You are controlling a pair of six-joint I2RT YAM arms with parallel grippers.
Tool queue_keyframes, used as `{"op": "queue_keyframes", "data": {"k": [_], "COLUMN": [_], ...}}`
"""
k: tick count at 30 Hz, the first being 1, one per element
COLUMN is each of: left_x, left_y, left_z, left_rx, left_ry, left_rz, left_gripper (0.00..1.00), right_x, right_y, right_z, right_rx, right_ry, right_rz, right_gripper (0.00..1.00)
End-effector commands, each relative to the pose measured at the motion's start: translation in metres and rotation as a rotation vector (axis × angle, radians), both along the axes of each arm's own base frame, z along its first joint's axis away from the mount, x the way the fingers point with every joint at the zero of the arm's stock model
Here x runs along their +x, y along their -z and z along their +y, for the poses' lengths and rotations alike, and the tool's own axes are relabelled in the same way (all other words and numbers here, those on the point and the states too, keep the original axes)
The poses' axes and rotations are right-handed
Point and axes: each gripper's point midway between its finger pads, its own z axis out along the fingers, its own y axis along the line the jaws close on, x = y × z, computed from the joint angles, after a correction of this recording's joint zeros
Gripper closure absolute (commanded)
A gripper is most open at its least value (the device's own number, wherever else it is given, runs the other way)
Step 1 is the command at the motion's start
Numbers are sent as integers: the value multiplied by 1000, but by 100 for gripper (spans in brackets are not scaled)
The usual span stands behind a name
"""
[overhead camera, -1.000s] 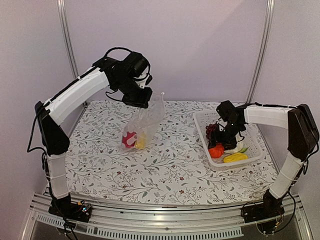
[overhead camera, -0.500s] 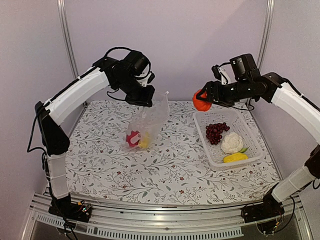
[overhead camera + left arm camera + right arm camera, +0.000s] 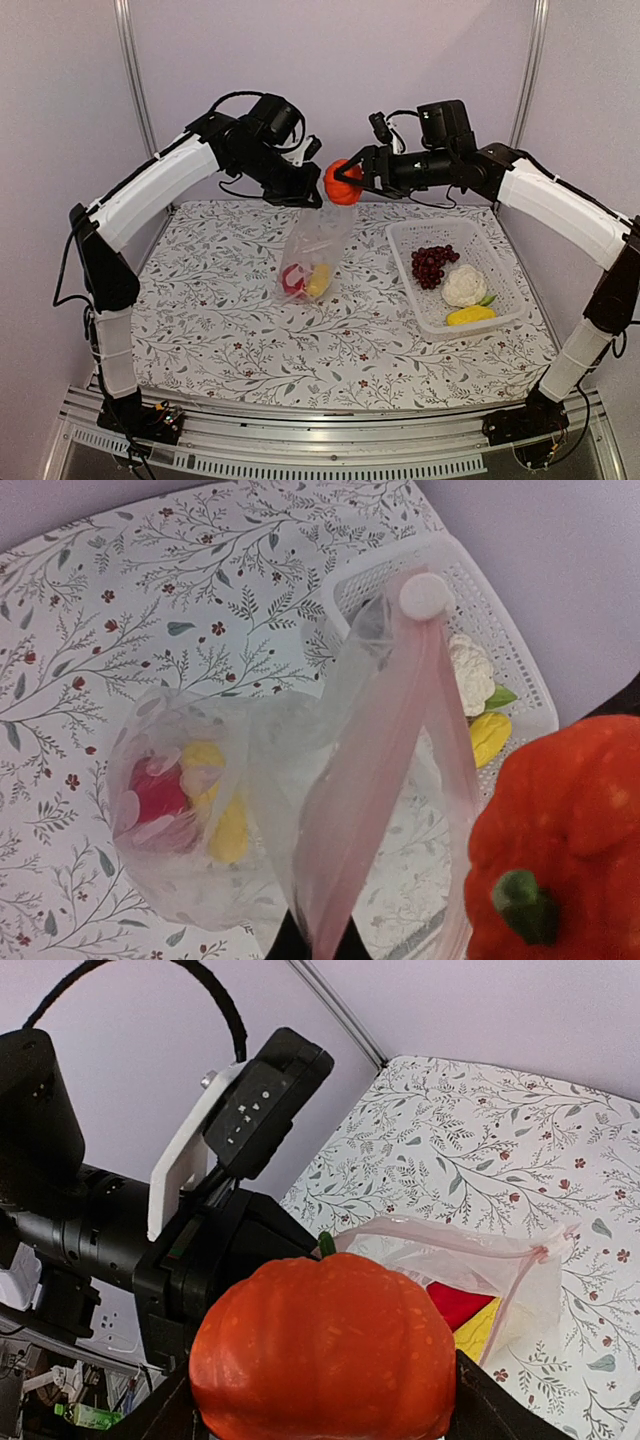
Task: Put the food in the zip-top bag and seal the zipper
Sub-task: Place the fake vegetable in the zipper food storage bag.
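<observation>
Left end effector [image 3: 307, 199] pinching zip-top bag [image 3: 322, 235] rim; right end effector [image 3: 351, 181] clamping orange fruit [image 3: 341, 185] at bag mouth.

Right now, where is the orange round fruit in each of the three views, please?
Top external: orange round fruit upper centre, held in the right gripper above the mouth of the zip-top bag.
Left wrist: fruit in the lower right corner.
Right wrist: fruit at bottom centre, large.
Shared landmark: the zip-top bag, visible in all three views.
</observation>
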Motion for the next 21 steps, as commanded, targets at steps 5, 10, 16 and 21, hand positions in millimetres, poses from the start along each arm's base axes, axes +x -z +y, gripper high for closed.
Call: {"op": "queue_keyframes", "data": {"k": [5,10,16,21], "left_x": [-8,-3,0,0], "left_y": [-11,-6,-10,-5], "left_z": [-6,-1,3,8], "left_rx": [-60,-74,-84,-61], "left_ry": [30,13,3,-8], "left_rz": [11,34,25,22], "left_gripper": [100,100,100,100], "right_x": [22,19,15,23], "right_y": [24,19,15,18], "right_z": [18,7,-2,-36], "right_rx": [-31,-54,-74,-183], "right_ry": [26,57,84,261], "right_rz": [2,-12,-5,42], "right_gripper": [21,11,7,11]}}
